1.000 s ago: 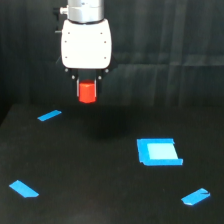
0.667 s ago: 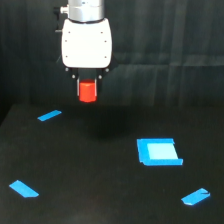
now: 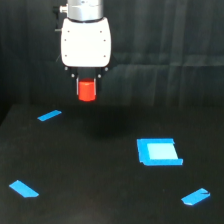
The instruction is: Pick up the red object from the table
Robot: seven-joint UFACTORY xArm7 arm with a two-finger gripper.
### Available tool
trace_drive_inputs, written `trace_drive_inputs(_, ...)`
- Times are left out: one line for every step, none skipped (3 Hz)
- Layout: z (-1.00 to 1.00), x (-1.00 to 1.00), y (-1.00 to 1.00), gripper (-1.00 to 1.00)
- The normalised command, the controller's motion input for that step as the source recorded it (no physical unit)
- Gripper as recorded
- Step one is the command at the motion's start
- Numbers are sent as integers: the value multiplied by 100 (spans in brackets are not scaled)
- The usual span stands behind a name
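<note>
The gripper and the red object have risen slightly since a second ago. Nearest, blue tape strips (image 3: 23, 189) lie on the wide matte black table (image 3: 100, 200). Farther back, the white gripper (image 3: 87, 96) pinches the small bright red-orange cylinder (image 3: 87, 90) aloft, jaws closed narrowly; a loosened grip could drop it.

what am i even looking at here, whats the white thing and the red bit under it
The white box is the end of a robot arm, filmed by one camera standing off the arm. Under it sits the gripper, its two-fingered hand, shut on the red object, a small block that hangs clear above the table. The table is a flat black surface. On it lie three blue tape strips and a blue square patch towards the exterior view's right.
</note>
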Motion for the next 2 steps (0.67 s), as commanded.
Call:
trace_drive_inputs(10,-3,5,-98)
trace_drive_inputs(11,0,9,-100)
